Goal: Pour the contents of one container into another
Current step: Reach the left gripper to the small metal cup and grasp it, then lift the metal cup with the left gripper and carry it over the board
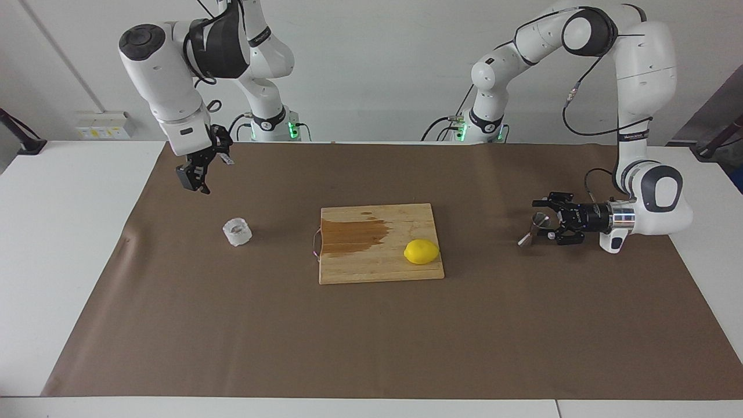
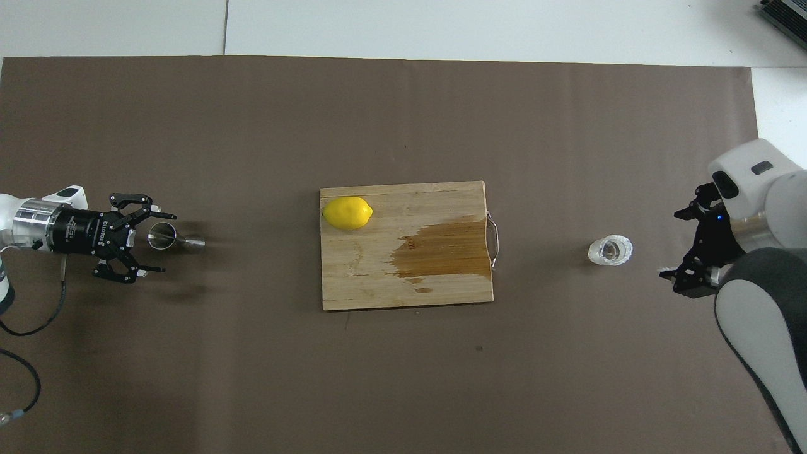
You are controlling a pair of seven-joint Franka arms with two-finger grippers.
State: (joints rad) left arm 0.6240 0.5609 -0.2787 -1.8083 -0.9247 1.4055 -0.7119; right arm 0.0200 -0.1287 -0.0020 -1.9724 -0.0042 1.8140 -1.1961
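**Both grippers open, nothing held**

L gripper (image 1: pixel 541 219), horizontal, fingers spread wide w/ the jigger (image 1: pixel 534 229) standing between the tips, no squeeze visible. R gripper (image 1: pixel 196 181) hangs released, up in the air; glass tumbler (image 1: pixel 237 231) sits on brown mat (image 1: pixel 371 337) below it, apart. Lemon (image 1: pixel 421 251) on cutting board (image 1: pixel 371 267), mid-table.
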